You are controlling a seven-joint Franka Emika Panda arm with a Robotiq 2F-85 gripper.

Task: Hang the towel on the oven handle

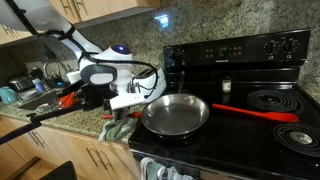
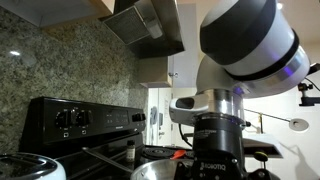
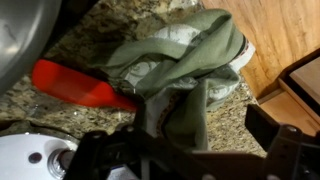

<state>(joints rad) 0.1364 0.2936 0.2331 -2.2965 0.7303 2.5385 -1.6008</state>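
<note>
one gripper (image 3: 186, 142) over the crumpled towel (image 3: 195, 55) — jaws apart

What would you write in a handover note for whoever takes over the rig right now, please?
Gripper: looks open, low over the towel, jaws either side of a fold; nothing gripped yet.
Towel: crumpled on the granite counter, next to the pan on the stove.
Done: the approach only.
Left: close on the towel, lift it, and drape it over the oven handle, which is not clearly in view.

Towel (image 3: 190, 65) on counter (image 3: 232, 125), pan (image 1: 175, 115) on stove (image 1: 238, 137)
</note>
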